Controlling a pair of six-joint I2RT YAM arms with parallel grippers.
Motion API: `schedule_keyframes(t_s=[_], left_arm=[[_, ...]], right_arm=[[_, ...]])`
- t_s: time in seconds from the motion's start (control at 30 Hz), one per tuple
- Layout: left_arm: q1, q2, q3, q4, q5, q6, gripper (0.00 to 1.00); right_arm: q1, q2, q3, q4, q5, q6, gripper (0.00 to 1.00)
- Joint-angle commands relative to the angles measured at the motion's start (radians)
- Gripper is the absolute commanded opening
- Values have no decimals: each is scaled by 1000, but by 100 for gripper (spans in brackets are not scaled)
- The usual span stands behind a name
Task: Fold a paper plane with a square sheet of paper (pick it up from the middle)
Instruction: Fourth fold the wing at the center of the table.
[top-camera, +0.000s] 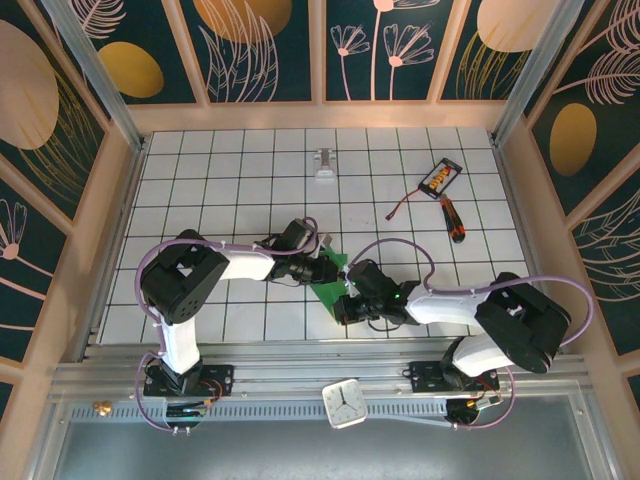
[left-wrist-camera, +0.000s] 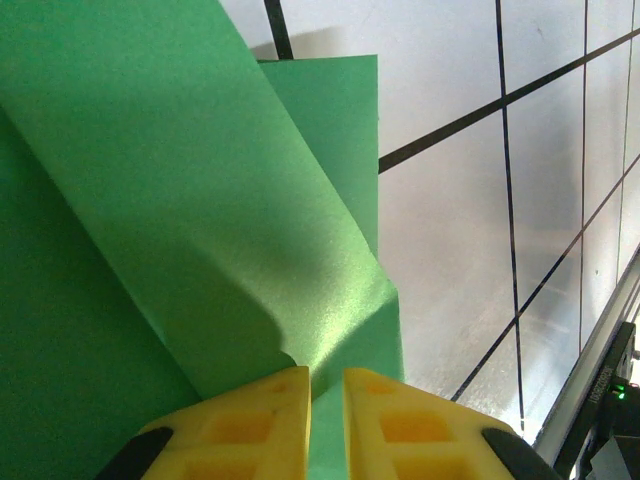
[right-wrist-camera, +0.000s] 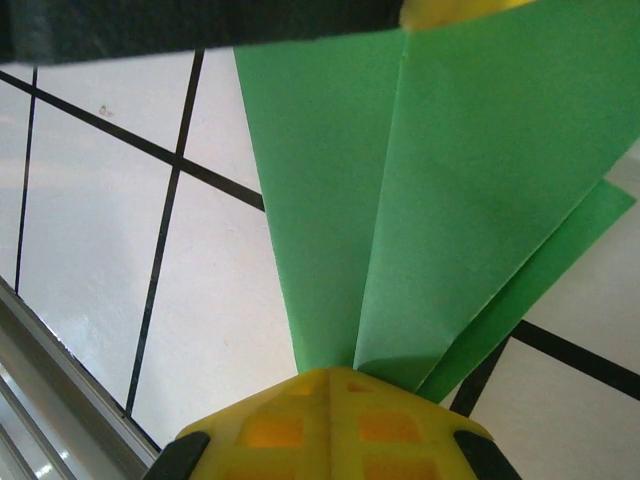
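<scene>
The green paper (top-camera: 326, 292), folded into long overlapping flaps, sits just toward 6 o'clock from the middle of the tiled table (top-camera: 240, 170), between the two arms. The left gripper (left-wrist-camera: 327, 390) reaches over a creased edge from the paper's 10 o'clock side, its jaws nearly closed above the sheet. The right gripper (right-wrist-camera: 330, 385) is clamped tight on the narrow end from 3 o'clock, and the folds fan out from its tips.
</scene>
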Motion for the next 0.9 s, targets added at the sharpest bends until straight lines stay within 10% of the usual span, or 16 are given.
schedule_keyframes(t_s=[0.0, 0.87], left_arm=[[19, 54, -13, -86, -83, 32, 18], [22, 58, -7, -104, -95, 39, 18]], right_arm=[[-4, -28, -35, -73, -31, -24, 0], [42, -46, -35, -256, -92, -106, 0]])
